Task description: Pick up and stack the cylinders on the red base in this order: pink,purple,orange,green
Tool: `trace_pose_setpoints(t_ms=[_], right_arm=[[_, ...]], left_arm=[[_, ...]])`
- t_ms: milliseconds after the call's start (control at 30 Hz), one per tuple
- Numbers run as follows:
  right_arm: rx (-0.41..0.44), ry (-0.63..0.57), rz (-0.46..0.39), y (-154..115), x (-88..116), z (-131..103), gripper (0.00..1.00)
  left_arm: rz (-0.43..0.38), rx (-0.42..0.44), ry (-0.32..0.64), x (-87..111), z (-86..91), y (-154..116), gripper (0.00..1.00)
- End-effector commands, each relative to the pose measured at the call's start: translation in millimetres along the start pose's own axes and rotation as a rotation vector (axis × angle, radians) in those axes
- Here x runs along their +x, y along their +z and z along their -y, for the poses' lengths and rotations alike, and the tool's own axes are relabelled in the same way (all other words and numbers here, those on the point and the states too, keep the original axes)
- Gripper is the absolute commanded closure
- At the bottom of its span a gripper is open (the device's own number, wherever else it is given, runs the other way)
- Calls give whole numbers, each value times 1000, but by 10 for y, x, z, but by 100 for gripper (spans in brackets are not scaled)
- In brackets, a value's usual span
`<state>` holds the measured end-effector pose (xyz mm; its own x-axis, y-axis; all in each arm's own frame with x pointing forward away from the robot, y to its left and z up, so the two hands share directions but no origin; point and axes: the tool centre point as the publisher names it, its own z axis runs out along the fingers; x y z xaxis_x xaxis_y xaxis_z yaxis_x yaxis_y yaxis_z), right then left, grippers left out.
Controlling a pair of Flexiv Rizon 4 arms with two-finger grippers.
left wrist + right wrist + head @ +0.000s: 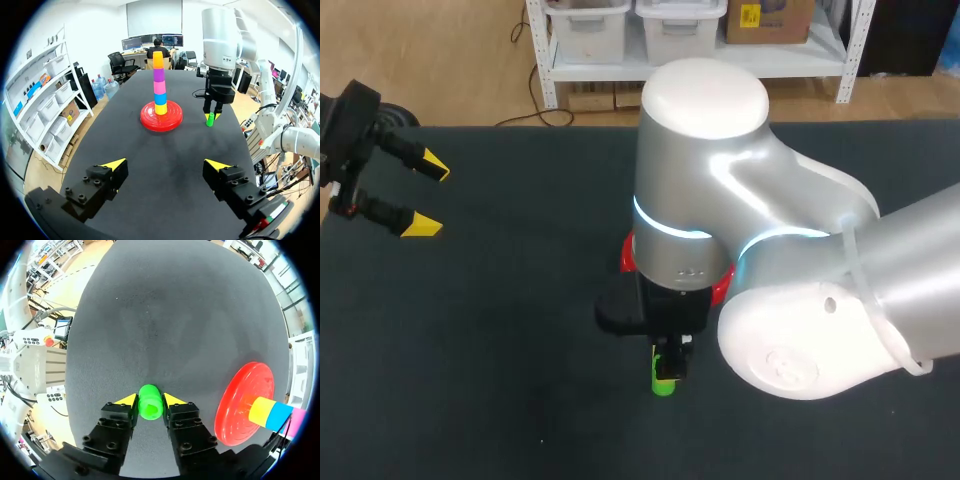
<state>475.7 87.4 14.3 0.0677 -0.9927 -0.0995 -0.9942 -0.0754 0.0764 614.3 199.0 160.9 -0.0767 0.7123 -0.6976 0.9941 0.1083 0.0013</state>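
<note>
— Closest in first: what's what?
— The left gripper (pixel 165 164) hangs spread wide and empty (no part in this step, I'd say). Past it, the right gripper (pixel 211 117) is clamped on the green cylinder (pixel 210 120), which stands on the table just beside the red base (pixel 147 120).
— And the stack?
— The pink cylinder (pixel 159 87), purple cylinder (pixel 158 75) and orange cylinder (pixel 158 60) are up already, over a blue piece (pixel 160 99) and a yellow piece (pixel 161 109). Only green is left, by my reckoning.
</note>
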Motion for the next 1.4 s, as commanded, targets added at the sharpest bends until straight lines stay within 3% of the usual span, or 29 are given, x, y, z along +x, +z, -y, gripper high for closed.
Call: trace_pose_setpoints(t_ms=[33,233,433,633,1033,1400], right_arm=[[19,-18,2,-153,-13,30,100],[143,-44,-85,-769,-118,90,100],[266,-76,-125,-1429,-142,240,100],[329,-88,-135,-1964,-128,442,100],[287,-53,65,-2695,82,1060,100],[247,-32,24,-3020,66,1542,100]], left_arm=[[2,-3,2,9,10,1,0],[2,-3,2,9,10,1,0],[2,-3,2,9,10,1,0],[2,-3,2,9,10,1,0],[2,-3,2,9,10,1,0],[2,-3,2,9,10,1,0]])
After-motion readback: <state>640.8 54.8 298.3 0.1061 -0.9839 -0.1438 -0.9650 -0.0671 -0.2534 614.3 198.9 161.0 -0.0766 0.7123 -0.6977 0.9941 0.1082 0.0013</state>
